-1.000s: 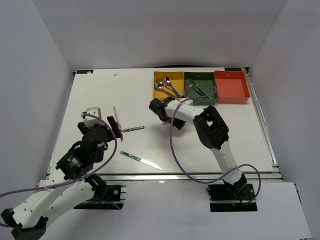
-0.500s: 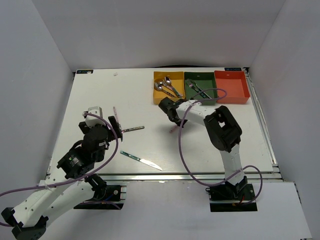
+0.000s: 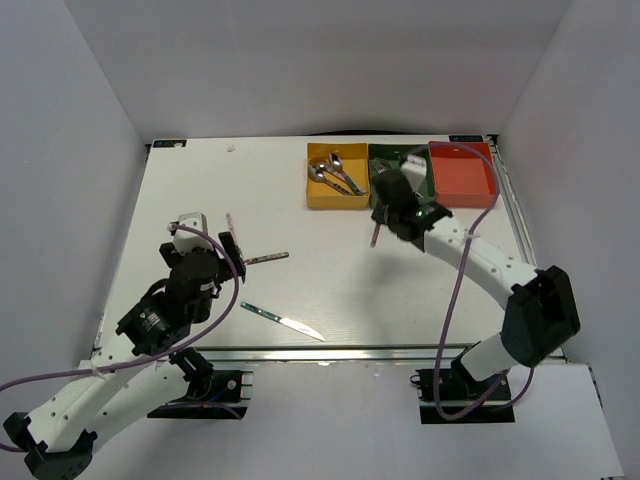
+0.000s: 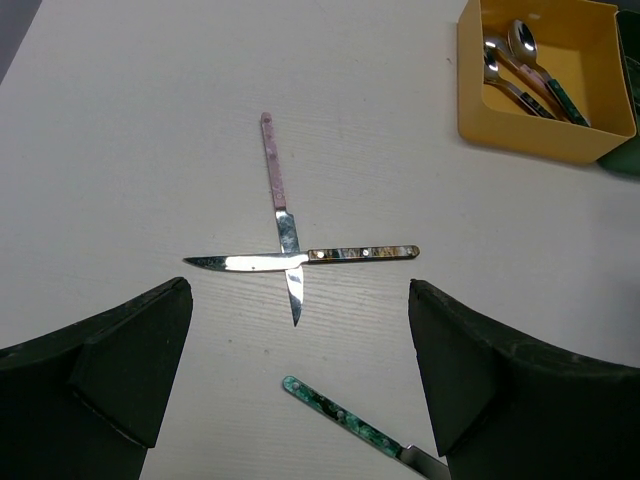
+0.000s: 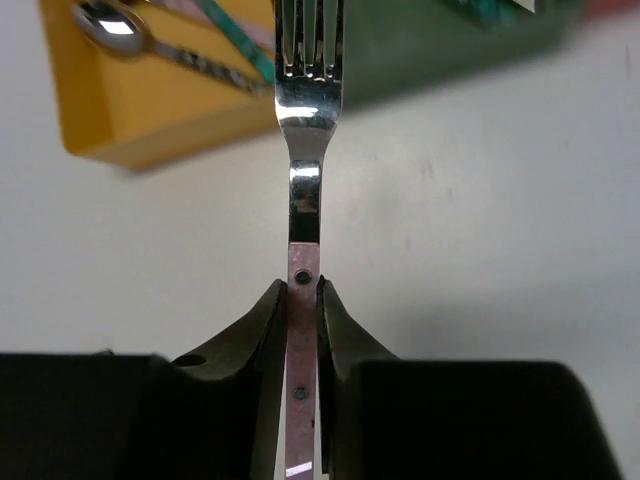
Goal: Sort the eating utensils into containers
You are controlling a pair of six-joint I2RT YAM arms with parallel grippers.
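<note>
Carrying pink-handled fork (image 5: 303,190), pinched in right gripper (image 5: 300,292), toward green bin (image 5: 420,55); next, likely centring above it and releasing; left gripper (image 4: 300,300) wide open.

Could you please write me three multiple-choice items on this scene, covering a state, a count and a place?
1. The right claw is: A open; B shut on a fork; C shut on nothing.
2. Knives on the table: A one; B three; C five.
3. The spoons lie: A in the yellow bin; B on the table; C in the right claw.
Key: B, it pinches the fork's pink handle; B, two lie crossed, one apart; A, their bowls show inside it.
</note>
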